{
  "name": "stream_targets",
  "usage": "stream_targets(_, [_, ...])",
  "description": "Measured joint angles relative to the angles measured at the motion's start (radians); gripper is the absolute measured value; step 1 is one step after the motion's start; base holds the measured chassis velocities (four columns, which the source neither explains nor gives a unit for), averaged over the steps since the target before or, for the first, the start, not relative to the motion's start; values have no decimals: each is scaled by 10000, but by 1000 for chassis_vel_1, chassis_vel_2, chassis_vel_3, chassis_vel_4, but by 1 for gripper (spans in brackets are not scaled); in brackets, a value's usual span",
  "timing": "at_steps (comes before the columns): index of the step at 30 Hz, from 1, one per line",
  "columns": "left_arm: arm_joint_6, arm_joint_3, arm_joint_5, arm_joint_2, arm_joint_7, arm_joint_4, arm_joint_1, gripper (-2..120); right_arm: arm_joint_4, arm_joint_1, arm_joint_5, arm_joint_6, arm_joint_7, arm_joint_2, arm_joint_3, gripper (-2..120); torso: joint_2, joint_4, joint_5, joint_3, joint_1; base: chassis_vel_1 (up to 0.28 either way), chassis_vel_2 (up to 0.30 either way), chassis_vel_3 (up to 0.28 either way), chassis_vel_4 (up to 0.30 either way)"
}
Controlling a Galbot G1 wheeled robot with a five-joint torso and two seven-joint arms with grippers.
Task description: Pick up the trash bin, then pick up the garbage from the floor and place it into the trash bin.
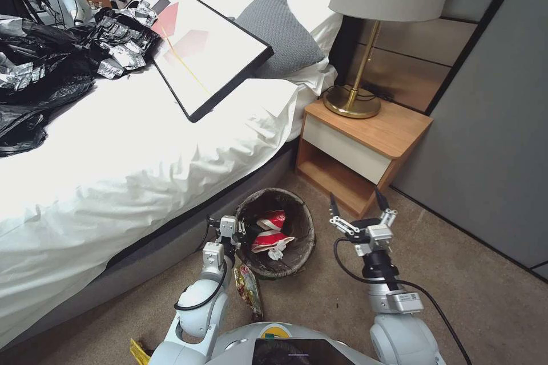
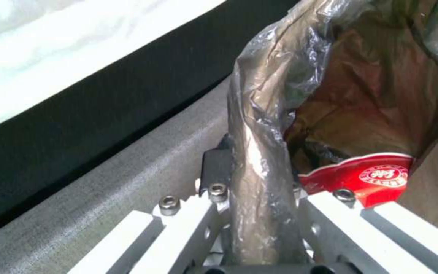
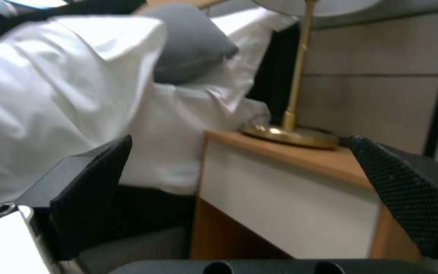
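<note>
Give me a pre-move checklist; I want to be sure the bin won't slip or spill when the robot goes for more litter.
1. Left gripper clamped on the bin rim: ok, the jaws pinch the bag-lined rim in the left wrist view.
2. Right gripper free: ok, the jaws are open and hold nothing, raised beside the bin toward the nightstand.
3. Bin upright: ok, its mouth faces up.
4. Litter inside stays in: ok, the red-and-white cups sit below the rim.
5. Litter left on the floor: not ok, a wrapper lies by the left arm.
6. Bin lifted off the carpet: cannot tell.
</note>
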Motion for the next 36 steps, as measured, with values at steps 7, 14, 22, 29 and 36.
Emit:
stream_targets(7, [0,0,0,0,0,0,0,0,-903,-60,148,383,57,56,280,100,0,0,1,0,0,0,0,0,0])
stream_targets(14, [0,0,0,0,0,0,0,0,-1295,39,261,526,28,64,326,100,0,0,0,0,0,0,0,0,0])
stream_targets(22, [0,1,0,0,0,0,0,0,-1369,144,328,528,-23,58,251,100,0,-1,0,0,0,0,0,0,0])
stream_targets(29, [0,3,0,0,0,0,0,0,-1369,200,352,512,-46,56,232,100,0,-1,0,0,0,24,20,28,17])
stream_targets(36, [0,2,0,0,0,0,0,0,-1374,217,386,515,-90,51,200,100,0,-1,0,0,0,71,72,71,66])
